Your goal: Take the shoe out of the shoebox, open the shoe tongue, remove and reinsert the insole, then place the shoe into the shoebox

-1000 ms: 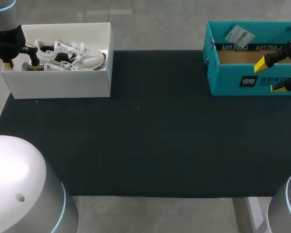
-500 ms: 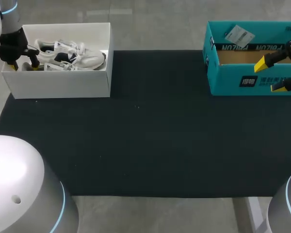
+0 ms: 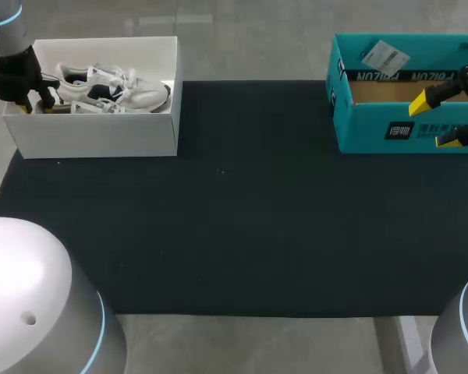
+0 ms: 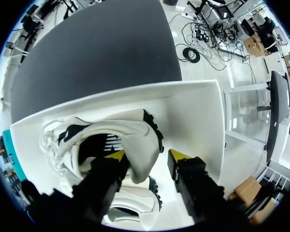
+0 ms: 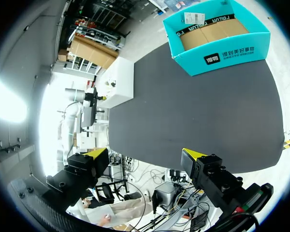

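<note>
A black mat point(image 3: 242, 210) is covering most of the table. A white box point(image 3: 101, 136) is sitting at the mat's far left corner. A teal box point(image 3: 390, 128) is sitting at the far right corner, well apart from it. The teal box is showing brown card inside, and a white tag point(image 3: 384, 56) is lying on its back edge. Nothing is lying on the mat between the two boxes.

Two white shoes are lying in the white box, side by side. The shoe point(image 4: 111, 140) I am reaching for is lying on its side, with its heel pointing to the box's left end.

My left gripper point(image 3: 33, 103) is dipping into the left end of the white box, right at that heel. In the left wrist view my left gripper point(image 4: 147, 154) is standing open about as wide as the heel. One yellow tip is sitting over the shoe's opening. The other tip is hanging just outside the heel, above the box floor. I am not squeezing the shoe, and I cannot tell if either tip is touching it. The other shoe point(image 4: 135, 205) is lying just under my fingers.

My right gripper point(image 3: 446, 117) is hanging over the front right part of the teal box. It is wide open and holding nothing.
</note>
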